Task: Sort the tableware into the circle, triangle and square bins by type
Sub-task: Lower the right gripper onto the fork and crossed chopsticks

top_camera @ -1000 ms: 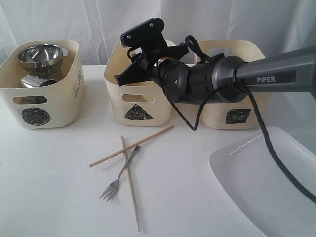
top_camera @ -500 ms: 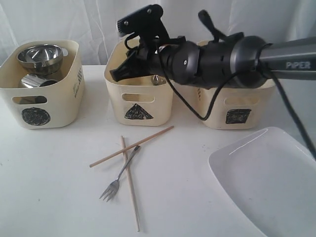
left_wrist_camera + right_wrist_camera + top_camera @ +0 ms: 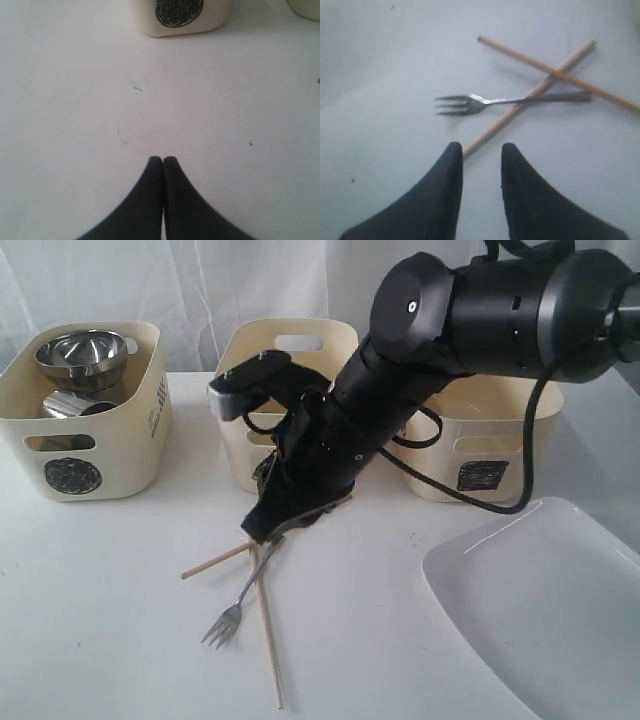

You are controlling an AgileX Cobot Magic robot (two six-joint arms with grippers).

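A steel fork [image 3: 234,613] lies across two crossed wooden chopsticks [image 3: 268,650] on the white table. My right gripper [image 3: 262,525] has come down over the crossing, near the fork's handle end. In the right wrist view the right gripper [image 3: 481,148] is open and holds nothing, with the fork [image 3: 485,101] and chopsticks [image 3: 530,92] below its tips. My left gripper [image 3: 163,160] is shut and empty over bare table, facing the circle bin [image 3: 180,15]. It does not show in the exterior view. The large white plate [image 3: 540,600] lies at the front right. Spoon, knife and small white bowl are out of view.
Three cream bins stand in a row at the back: the circle bin [image 3: 100,440] holding a steel bowl [image 3: 80,352] and a mug [image 3: 65,405], the triangle bin [image 3: 290,340] and the square bin [image 3: 480,440]. My right arm partly hides the last two.
My right arm has swung from over the triangle bin down and forward over the table. Its gripper now is well above the crossing of the chopsticks and fork.
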